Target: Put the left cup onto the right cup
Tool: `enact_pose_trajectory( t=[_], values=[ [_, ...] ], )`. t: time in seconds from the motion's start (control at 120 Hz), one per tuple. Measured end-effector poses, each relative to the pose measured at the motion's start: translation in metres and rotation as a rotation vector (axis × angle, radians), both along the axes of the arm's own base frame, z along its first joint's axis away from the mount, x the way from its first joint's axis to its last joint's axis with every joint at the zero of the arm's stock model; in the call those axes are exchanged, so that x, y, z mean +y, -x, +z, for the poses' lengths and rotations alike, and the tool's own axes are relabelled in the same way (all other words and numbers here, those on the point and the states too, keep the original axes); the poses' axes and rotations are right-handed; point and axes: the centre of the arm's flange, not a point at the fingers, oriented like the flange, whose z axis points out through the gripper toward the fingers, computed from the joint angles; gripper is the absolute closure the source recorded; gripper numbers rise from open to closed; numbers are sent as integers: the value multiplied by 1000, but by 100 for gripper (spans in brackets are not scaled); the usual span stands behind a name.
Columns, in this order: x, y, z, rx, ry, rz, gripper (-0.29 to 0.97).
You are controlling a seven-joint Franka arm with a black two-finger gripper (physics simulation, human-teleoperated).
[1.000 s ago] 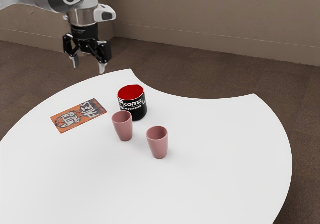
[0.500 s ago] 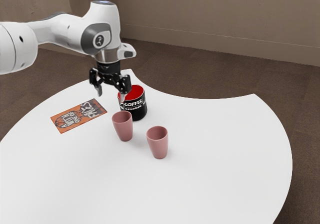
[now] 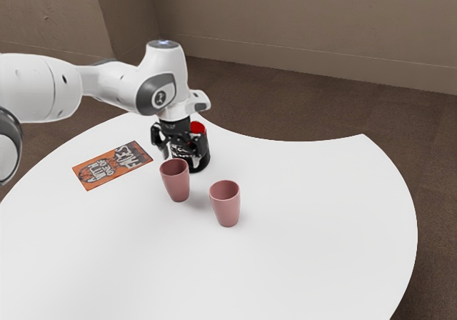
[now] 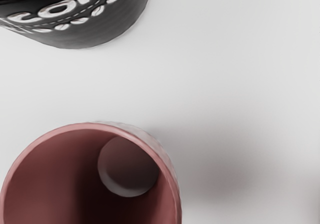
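Left pink cup stands upright on the white table, toward the exterior view's left of the right pink cup, with a strip of bare tabletop between them. My gripper hangs just above the left cup's rim, in front of the black coffee mug (red inside, standing just behind the cup). It grips nothing. The fingers look spread, though they are black against a black mug, so I read that with some caution. The wrist view looks almost straight down into the cup's mouth, so I judge the hand nearly lined up over it.

The step in hand is the approach for the grasp, and nothing is lifted yet. The next move calls for a descent that puts the cup between the fingers, then a firm close, a lift clear of the table, a carry across, and a square lowering onto the right cup. The mug close behind is the thing to mind on the way down. An orange printed card lies off to the side, out of the path.
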Motion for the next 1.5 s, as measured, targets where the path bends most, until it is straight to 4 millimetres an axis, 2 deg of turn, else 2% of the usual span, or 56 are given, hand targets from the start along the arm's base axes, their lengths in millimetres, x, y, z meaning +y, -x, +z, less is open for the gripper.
enact_pose_trajectory(
  t=[0.283,0.492,0.925,1.125,1.25,1.5],
  values=[
    [-2,-9,-39,-10,13,-8,0],
    [-2,-11,-48,-21,14,-12,2],
    [-5,-15,-54,-44,16,-24,43],
    [-9,-17,-53,-57,15,-32,67],
    [-11,-17,-51,-64,14,-37,73],
    [-14,-17,-42,-77,2,-47,77]
  ],
)
